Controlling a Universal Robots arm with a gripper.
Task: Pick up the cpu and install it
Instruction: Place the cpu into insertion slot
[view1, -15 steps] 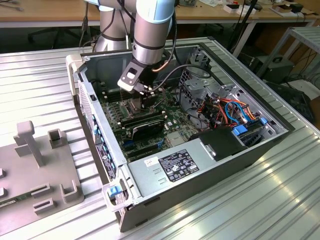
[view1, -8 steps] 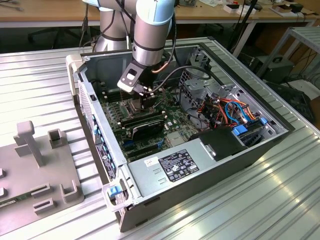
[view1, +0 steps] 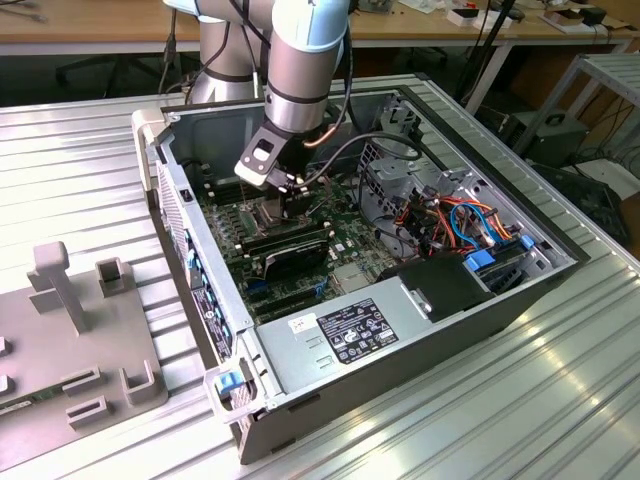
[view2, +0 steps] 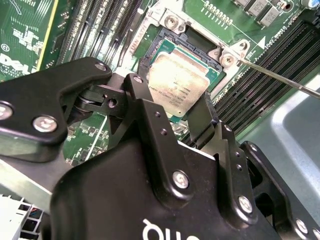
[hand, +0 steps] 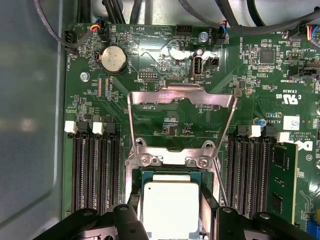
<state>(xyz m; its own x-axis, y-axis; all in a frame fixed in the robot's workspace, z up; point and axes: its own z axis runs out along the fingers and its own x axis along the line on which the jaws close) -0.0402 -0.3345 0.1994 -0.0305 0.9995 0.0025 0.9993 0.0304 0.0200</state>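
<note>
Silver-grey cpu (view2: 177, 82) sits between the gripper (view2: 168, 96) fingers (view2: 201, 117), directly over the socket (view2: 197, 37). The fingers are opening at two opposite edges of the chip. Cannot tell whether it is seated in the socket. In the first wrist view the metal frame (hand: 182, 95) is hinged open and memory slots (hand: 95, 170) flank the socket on both sides of the green board (hand: 250, 65).

In the exterior view the arm (view1: 305, 60) reaches down from the upper centre of the frame into the open case (view1: 205, 290). The gripper is low over the board, left of centre. The power supply (view1: 350, 335) lies at lower centre, well apart. A grey fixture (view1: 70, 350) rests at lower left on the ribbed table (view1: 500, 400).
</note>
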